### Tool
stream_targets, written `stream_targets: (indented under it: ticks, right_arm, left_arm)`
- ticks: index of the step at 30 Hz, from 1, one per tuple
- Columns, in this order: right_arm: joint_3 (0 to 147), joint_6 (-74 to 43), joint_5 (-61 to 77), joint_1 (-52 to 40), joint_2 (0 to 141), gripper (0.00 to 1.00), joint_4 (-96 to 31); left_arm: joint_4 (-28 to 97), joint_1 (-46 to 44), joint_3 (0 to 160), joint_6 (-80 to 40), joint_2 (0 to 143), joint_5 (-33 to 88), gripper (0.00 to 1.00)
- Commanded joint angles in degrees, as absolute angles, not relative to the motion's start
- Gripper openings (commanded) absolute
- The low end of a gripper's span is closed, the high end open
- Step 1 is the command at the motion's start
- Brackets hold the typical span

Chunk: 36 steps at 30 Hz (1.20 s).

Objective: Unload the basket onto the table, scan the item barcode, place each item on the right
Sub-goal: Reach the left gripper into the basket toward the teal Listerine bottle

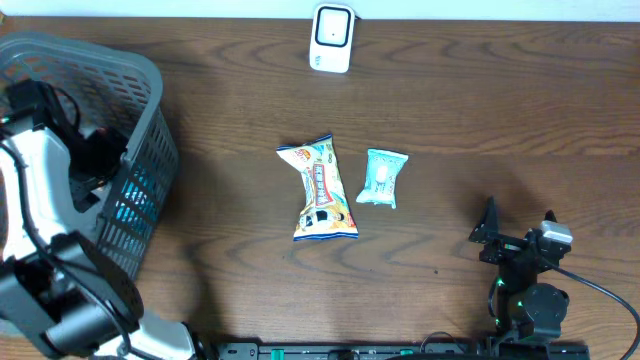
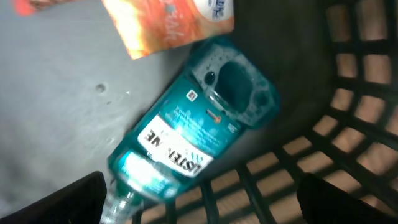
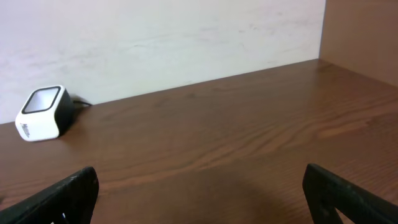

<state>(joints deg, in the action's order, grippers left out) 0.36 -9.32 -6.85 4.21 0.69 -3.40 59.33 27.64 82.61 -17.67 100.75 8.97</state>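
A teal mouthwash bottle (image 2: 193, 130) lies tilted on the floor of the grey mesh basket (image 1: 150, 100), its white label facing up. An orange packet (image 2: 168, 22) lies just above it. My left gripper (image 2: 202, 205) hangs open inside the basket right over the bottle's neck end, with nothing between its fingers; in the overhead view it (image 1: 100, 155) is a dark shape in the basket. The white barcode scanner (image 1: 332, 38) stands at the table's back edge and also shows in the right wrist view (image 3: 42, 113). My right gripper (image 1: 520, 222) rests open at the front right.
A yellow snack bag (image 1: 320, 190) and a small pale blue packet (image 1: 383, 177) lie side by side mid-table. The basket's mesh wall (image 2: 348, 112) rises close to the right of the left gripper. A wall runs behind the scanner.
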Motion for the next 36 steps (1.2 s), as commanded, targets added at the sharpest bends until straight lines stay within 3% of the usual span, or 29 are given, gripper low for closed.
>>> stream_targets:
  ticks: [1, 10, 26, 36]
  right_arm:
    - [0.3, -8.5, -6.7, 4.2, 0.5, 0.99, -3.6]
    - [0.3, -8.5, -6.7, 4.2, 0.5, 0.99, -3.6]
    - [0.3, -8.5, -6.7, 4.2, 0.5, 0.99, -3.6]
    - [0.3, -8.5, -6.7, 4.2, 0.5, 0.99, -3.6]
  left_arm:
    - [58.1, 27.8, 80.9, -15.2, 103.4, 10.1, 0.98]
    - [52.6, 27.8, 76.4, -10.2, 104.6, 11.2, 0.98]
    - [53.7, 27.8, 74.4, -5.8, 106.5, 11.0, 0.98]
    - [43.5, 27.8, 63.5, -5.8, 110.4, 10.9, 0.99]
